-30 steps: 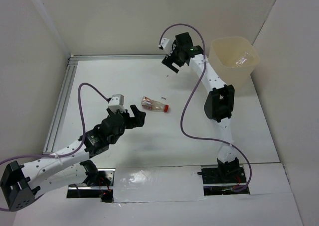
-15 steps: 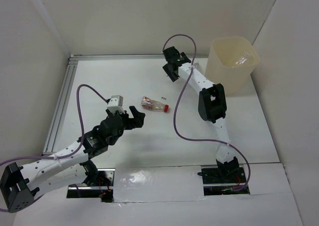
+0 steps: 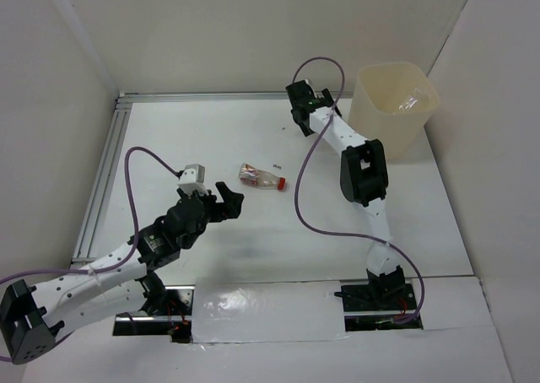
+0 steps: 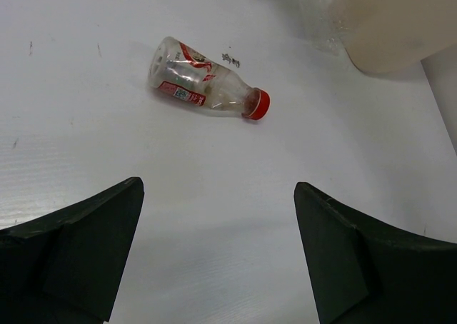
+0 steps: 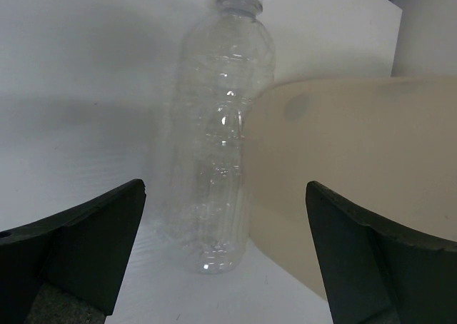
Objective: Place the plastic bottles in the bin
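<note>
A short clear bottle with a red cap and red label (image 3: 260, 177) lies on its side mid-table; it also shows in the left wrist view (image 4: 207, 87). My left gripper (image 3: 226, 199) is open and empty, a short way short of that bottle, which lies ahead of the fingers (image 4: 218, 188). A tall clear crinkled bottle with a white cap (image 5: 218, 138) lies on its side against the cream-beige bin (image 5: 357, 181). My right gripper (image 5: 225, 195) is open and empty, facing that bottle from close by. In the top view the right gripper (image 3: 305, 123) is left of the bin (image 3: 371, 113). Another clear bottle (image 3: 412, 102) lies inside the bin.
White walls close the table at the back and both sides. A metal rail (image 3: 105, 172) runs along the left edge. A small dark mark (image 3: 276, 165) sits next to the red-capped bottle. The bin's corner shows in the left wrist view (image 4: 389, 24).
My right gripper has swung round and dropped low beside the bin, now facing the white-capped bottle. My left gripper has shifted slightly, still open near the red-capped bottle.
</note>
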{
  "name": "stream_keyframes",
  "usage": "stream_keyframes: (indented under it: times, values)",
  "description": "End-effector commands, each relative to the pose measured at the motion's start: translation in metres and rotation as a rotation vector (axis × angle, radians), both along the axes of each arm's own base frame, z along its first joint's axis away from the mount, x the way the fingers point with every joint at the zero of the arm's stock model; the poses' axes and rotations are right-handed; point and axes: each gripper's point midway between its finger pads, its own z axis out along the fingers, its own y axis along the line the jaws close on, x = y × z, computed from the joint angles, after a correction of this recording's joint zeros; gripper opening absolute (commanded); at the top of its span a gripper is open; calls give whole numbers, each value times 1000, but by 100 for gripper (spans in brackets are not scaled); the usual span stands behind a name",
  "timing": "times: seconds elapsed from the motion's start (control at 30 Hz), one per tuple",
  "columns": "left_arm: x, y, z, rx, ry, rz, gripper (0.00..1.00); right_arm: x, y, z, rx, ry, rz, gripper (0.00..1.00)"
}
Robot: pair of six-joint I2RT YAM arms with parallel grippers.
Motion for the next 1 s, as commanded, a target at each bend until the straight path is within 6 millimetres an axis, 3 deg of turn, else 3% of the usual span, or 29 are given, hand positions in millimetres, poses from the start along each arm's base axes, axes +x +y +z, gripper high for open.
stream_keyframes:
  times: [0.0, 0.33, 0.6, 0.73, 0.8, 0.93, 0.97]
  values:
    - [2, 1, 13, -51, -31, 14, 99, 10, -12, 1, 1, -64, -60, 100]
    - [1, 2, 14, -59, -28, 16, 99, 17, -21, -28, 36, -18, -62, 100]
    - [0, 3, 10, -45, -16, 16, 98, 6, -23, -64, 87, 86, -45, 95]
    - [0, 3, 10, -45, -16, 16, 98, -12, -2, -78, 232, 225, 41, 85]
    - [0, 3, 10, -45, -16, 16, 98, -27, 19, -87, 338, 308, 122, 81]
    - [1, 2, 16, -59, -28, 16, 98, -57, 46, -82, 458, 417, 236, 75]
    - [1, 2, 16, -59, -28, 16, 98, -63, 45, -87, 456, 431, 232, 74]
